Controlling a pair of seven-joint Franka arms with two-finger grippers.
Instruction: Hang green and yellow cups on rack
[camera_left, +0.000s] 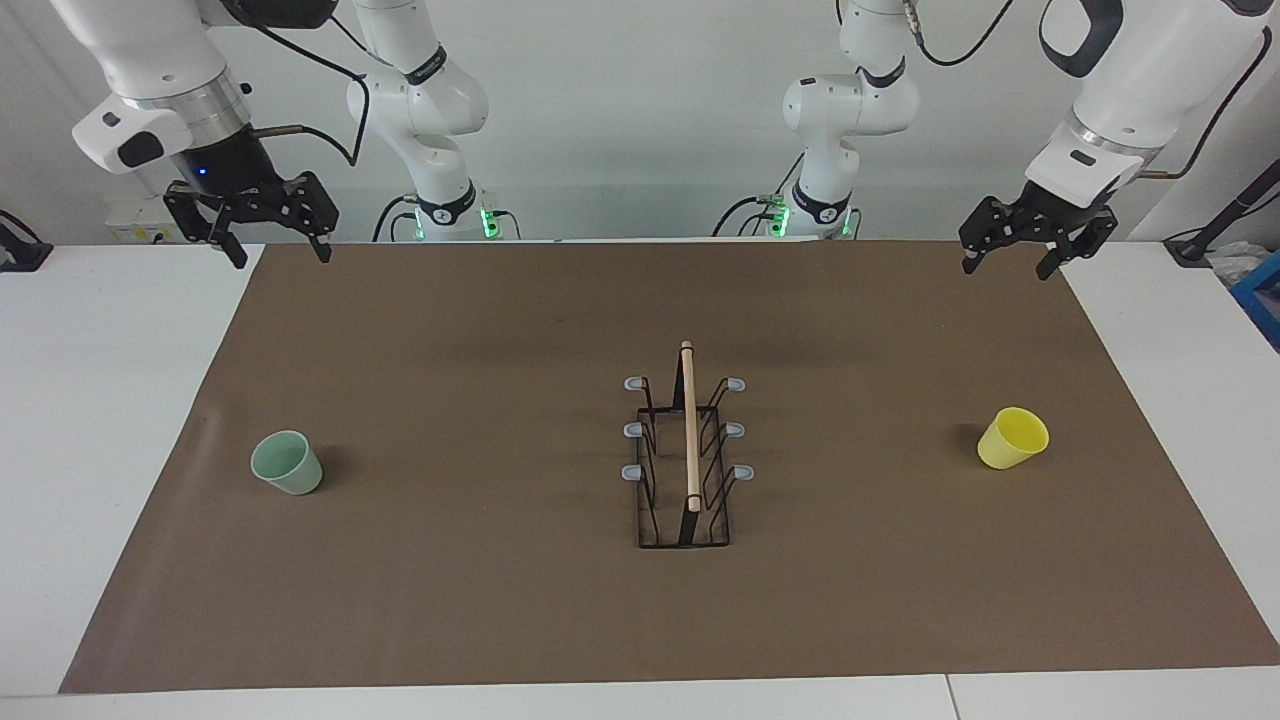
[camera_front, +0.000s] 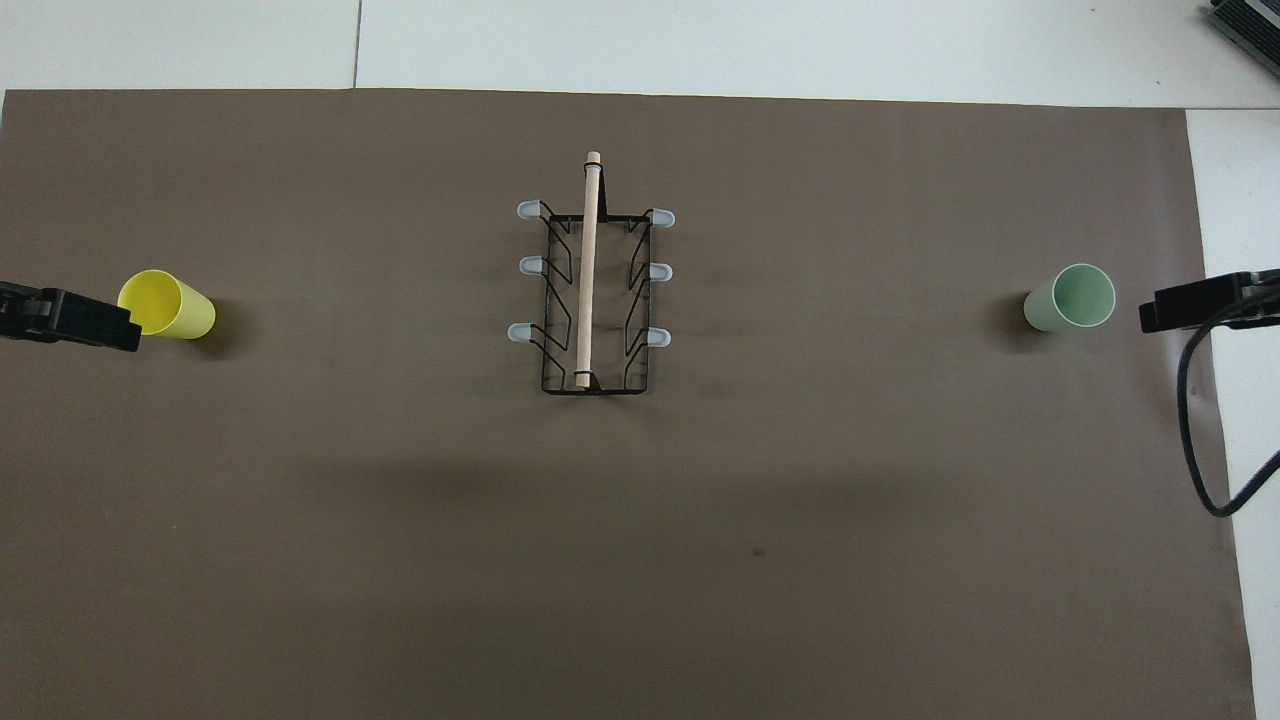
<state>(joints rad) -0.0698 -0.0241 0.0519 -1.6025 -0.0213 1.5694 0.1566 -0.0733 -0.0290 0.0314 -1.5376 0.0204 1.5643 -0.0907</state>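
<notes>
Facing me, the rack (camera_left: 686, 462) runs its rod (camera_left: 689, 425) lengthwise away from me, with six pegs. One green cup (camera_left: 287, 462) and one yellow cup (camera_left: 1012, 438) stand upright, well below my spread right end effector (camera_left: 273, 248) and spread left end effector (camera_left: 1010, 260). From overhead, each cup's mouth faces up.

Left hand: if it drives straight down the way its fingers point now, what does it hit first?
Most likely bare brown mat near the robots' edge, at the left arm's end. The left hand hangs open and empty, pointing down. The yellow cup sits farther from the robots, seemingly outside that line, though depth is uncertain.
</notes>
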